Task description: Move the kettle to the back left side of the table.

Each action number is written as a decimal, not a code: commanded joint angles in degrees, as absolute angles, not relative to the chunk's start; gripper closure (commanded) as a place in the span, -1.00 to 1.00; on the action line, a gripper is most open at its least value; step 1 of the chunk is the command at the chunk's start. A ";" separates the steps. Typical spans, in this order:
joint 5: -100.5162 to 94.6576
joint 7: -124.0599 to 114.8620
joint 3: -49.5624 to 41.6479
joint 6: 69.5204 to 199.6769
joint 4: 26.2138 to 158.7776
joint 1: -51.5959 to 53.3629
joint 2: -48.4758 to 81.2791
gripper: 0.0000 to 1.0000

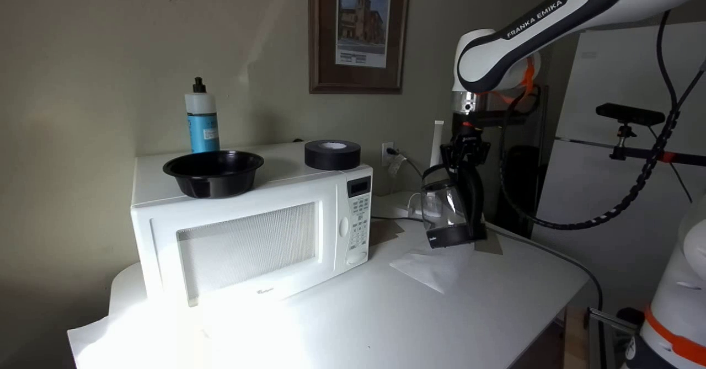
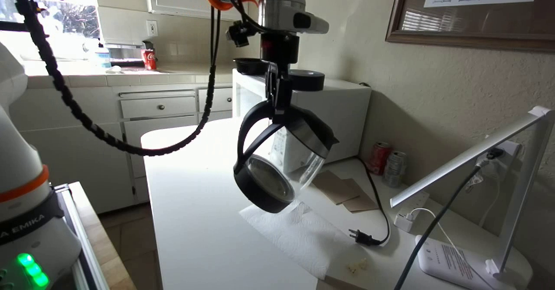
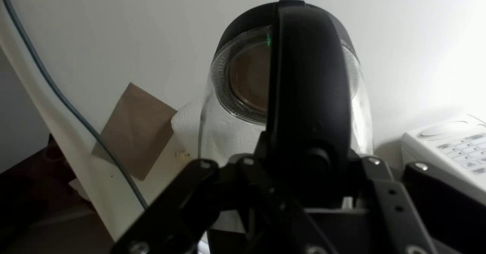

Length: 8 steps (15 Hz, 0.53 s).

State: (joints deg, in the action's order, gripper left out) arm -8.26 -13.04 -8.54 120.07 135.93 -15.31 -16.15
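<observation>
The kettle, a clear glass pot with black lid, black handle and metallic band, shows in both exterior views [image 1: 443, 206] [image 2: 307, 135] and in the wrist view [image 3: 309, 75]. It hangs tilted above the white table [image 1: 353, 325] [image 2: 195, 220], over a paper towel. My gripper [image 1: 464, 159] [image 2: 279, 108] is shut on the top of the kettle's black handle. In the wrist view the gripper's fingers [image 3: 307, 155] press on both sides of the handle, which hides part of the glass and the lid.
A white microwave [image 1: 248, 242] carries a black bowl [image 1: 215, 175], a tape roll [image 1: 332, 155] and a blue bottle [image 1: 203, 123]. A paper towel [image 2: 299, 238], cardboard pieces [image 2: 336, 186], a plug cord [image 2: 364, 238], cans [image 2: 393, 168] and a white lamp [image 2: 472, 155] are on the table.
</observation>
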 commanded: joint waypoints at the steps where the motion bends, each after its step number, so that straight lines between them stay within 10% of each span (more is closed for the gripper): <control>1: -15.16 -10.60 -8.51 120.40 127.72 -15.19 -10.79 0.74; 7: -22.47 -9.33 -9.15 122.02 118.31 -14.20 -2.84 0.74; 8: -20.45 -10.09 -9.49 121.69 122.76 -14.10 -5.51 0.24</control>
State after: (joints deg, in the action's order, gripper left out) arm -20.42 -10.10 -8.62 121.89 122.88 -14.99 -5.49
